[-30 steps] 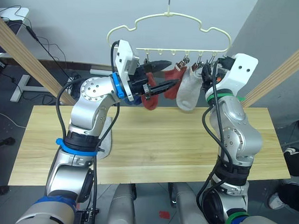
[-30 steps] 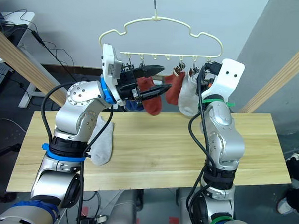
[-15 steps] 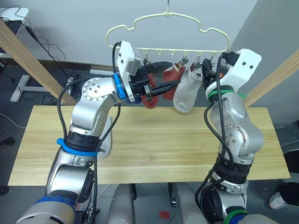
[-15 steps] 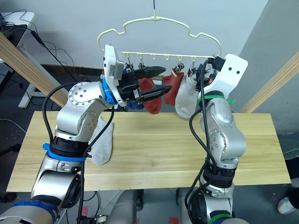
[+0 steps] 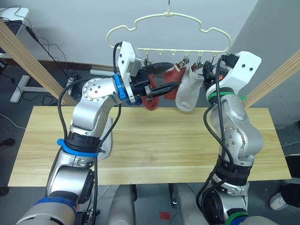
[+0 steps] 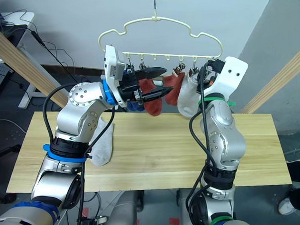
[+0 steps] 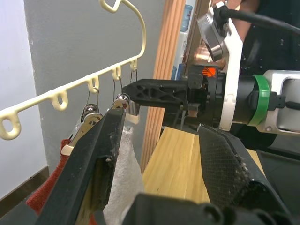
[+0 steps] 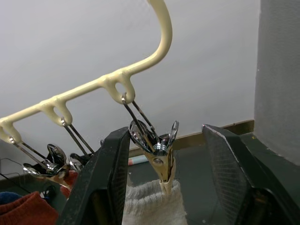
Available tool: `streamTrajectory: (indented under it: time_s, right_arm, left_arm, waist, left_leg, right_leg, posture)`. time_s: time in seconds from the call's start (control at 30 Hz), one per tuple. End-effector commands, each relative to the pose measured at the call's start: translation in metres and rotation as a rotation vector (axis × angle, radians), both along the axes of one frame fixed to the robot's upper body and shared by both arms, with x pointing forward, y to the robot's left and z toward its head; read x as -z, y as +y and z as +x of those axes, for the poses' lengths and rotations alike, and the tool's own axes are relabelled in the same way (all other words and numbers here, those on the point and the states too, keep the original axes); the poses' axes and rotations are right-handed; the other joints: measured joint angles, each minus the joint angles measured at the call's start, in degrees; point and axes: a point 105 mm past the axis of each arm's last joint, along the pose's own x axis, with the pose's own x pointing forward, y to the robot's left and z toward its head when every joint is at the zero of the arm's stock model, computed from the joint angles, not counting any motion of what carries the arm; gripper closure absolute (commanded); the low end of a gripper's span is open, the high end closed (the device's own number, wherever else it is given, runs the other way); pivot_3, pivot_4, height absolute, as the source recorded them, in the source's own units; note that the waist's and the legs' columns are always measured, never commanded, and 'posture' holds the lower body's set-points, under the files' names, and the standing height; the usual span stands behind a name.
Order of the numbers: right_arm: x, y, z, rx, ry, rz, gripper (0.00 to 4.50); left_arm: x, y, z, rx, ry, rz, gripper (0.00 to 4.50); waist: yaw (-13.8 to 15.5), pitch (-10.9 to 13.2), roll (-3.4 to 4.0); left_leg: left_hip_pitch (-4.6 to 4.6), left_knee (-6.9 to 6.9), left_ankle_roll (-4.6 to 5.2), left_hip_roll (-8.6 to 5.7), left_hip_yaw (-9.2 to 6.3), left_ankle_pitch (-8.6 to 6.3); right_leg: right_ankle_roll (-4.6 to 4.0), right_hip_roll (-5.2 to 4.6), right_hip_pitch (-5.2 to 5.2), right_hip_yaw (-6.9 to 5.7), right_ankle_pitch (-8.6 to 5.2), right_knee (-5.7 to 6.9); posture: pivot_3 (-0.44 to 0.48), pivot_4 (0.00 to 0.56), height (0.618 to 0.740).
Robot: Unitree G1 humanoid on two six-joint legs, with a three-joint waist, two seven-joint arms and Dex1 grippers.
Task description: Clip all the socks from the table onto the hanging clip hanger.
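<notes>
Table (image 6: 248, 146) still bears one grey sock (image 6: 103, 143), the clip hanger (image 5: 169, 23) already holding others, so the left gripper (image 5: 163, 83) should stay put and the right gripper (image 8: 164, 159), fingers apart, should move in gently toward the clipped grey sock (image 5: 187, 94).

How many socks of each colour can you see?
Light grey socks: 2, one on the clip hanger at, one on the table at
Rust-red socks: 2
Blue socks: 1 showing, partly hidden
Total: 5
</notes>
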Motion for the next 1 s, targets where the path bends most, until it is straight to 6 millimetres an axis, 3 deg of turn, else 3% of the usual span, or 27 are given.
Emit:
streamTrajectory:
  time_s: [0.03, 0.93, 1.0]
  right_arm:
    - [-0.008, -0.002, -0.006, 0.013, -0.045, 0.0, 1.99]
    - [-0.018, 0.004, -0.002, -0.032, -0.092, 0.019, 1.99]
    - [-0.018, 0.004, -0.002, -0.033, -0.092, 0.022, 2.38]
  left_arm:
    - [-0.007, -0.005, -0.006, 0.019, -0.037, -0.001, 1.71]
    - [-0.007, -0.007, -0.007, 0.021, -0.033, -0.001, 1.71]
    - [-0.007, -0.007, -0.007, 0.021, -0.032, -0.001, 1.71]
  waist:
    - [0.0, 0.0, 0.0]
    - [0.01, 0.0, 0.0]
    - [0.0, 0.0, 0.0]
  left_leg:
    - [0.0, 0.0, 0.0, 0.0, 0.0, 0.0]
    - [0.0, 0.0, 0.0, 0.0, 0.0, 0.0]
    - [0.0, 0.0, 0.0, 0.0, 0.0, 0.0]
  right_leg:
    - [0.0, 0.0, 0.0, 0.0, 0.0, 0.0]
    - [0.0, 0.0, 0.0, 0.0, 0.0, 0.0]
    - [0.0, 0.0, 0.0, 0.0, 0.0, 0.01]
  posture:
    - [-0.182, 0.326, 0.74]
    - [-0.183, 0.329, 0.74]
    - [-0.183, 0.329, 0.74]
